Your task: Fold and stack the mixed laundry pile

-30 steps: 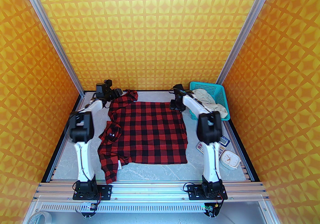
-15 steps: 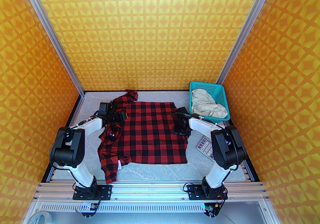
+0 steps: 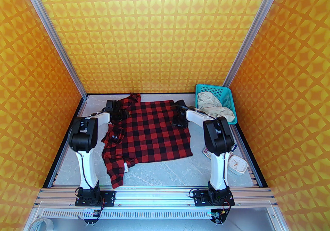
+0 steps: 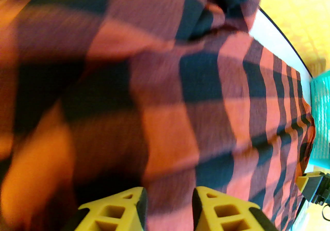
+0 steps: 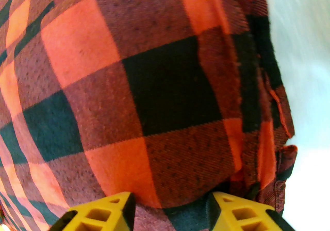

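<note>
The red-and-black check shirt (image 3: 154, 134) lies spread over the middle of the table, its body slightly skewed and one sleeve (image 3: 114, 173) trailing toward the near edge. My left gripper (image 3: 121, 115) is at the shirt's far left part. In the left wrist view its yellow fingers (image 4: 168, 209) have check cloth (image 4: 154, 82) pinched between them. My right gripper (image 3: 179, 121) is at the far right edge. The right wrist view shows cloth (image 5: 154, 82) bulging out from between its fingers (image 5: 171, 212). The cream garment (image 3: 211, 104) sits bunched in the teal basket (image 3: 227, 95).
The basket stands at the far right corner, close behind the right arm. A calculator (image 3: 206, 151) and a white clock (image 3: 238, 164) lie on the right side near the right arm. A tape roll (image 3: 38, 224) sits below the table's front rail.
Both grippers came toward the near side and then went back toward the far wall. The shirt has shifted away from the near edge and turned slightly.
</note>
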{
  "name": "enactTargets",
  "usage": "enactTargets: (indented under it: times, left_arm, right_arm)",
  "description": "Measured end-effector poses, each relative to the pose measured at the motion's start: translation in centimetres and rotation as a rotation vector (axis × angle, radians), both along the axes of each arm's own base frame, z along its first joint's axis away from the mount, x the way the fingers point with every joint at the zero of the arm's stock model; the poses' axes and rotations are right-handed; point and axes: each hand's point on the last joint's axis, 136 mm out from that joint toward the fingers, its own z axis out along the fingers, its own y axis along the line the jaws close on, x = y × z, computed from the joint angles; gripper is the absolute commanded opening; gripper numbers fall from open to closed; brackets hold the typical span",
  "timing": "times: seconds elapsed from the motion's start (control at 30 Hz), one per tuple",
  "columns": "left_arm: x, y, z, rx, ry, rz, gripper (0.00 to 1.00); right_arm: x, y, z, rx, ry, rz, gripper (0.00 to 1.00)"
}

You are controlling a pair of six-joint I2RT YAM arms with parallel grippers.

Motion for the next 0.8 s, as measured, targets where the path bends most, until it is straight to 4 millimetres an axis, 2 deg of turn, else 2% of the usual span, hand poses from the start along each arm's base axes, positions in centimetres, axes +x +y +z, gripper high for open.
enactTargets:
  times: [0.1, 0.17, 0.33, 0.43, 0.57, 0.63, 0.7, 0.8]
  left_arm:
    - [2.2, 0.0, 0.4, -0.001, -0.024, 0.003, 0.36]
    - [3.0, 0.1, 0.5, -0.001, -0.027, 0.004, 0.38]
    - [2.8, 0.3, 2.2, 0.005, -0.038, 0.002, 0.49]
    - [0.7, 0.5, 5.2, 0.007, -0.063, -0.001, 0.52]
    - [-4.8, 0.8, 10.3, 0.008, -0.108, 0.002, 0.47]
    - [-7.0, 0.9, 11.4, 0.007, -0.12, 0.001, 0.43]
    - [-9.2, 0.8, 10.7, 0.009, -0.094, -0.001, 0.37]
    - [-11.8, 0.8, 6.9, 0.014, 0.003, -0.002, 0.34]
  right_arm:
    - [1.5, 0.1, 0.1, 0.003, -0.009, -0.007, 0.51]
    - [2.0, -0.1, 0.2, 0.001, -0.007, -0.01, 0.51]
    - [1.6, -0.6, 1.0, -0.003, -0.001, -0.009, 0.52]
    - [-0.3, -1.0, 2.5, 0.0, -0.007, -0.008, 0.52]
    - [-4.0, -1.6, 5.9, 0.034, -0.05, -0.008, 0.52]
    - [-5.6, -1.8, 6.7, 0.048, -0.066, -0.007, 0.52]
    - [-7.3, -2.2, 6.3, 0.052, -0.056, -0.008, 0.52]
    - [-9.6, -2.6, 3.9, 0.047, 0.004, -0.009, 0.52]
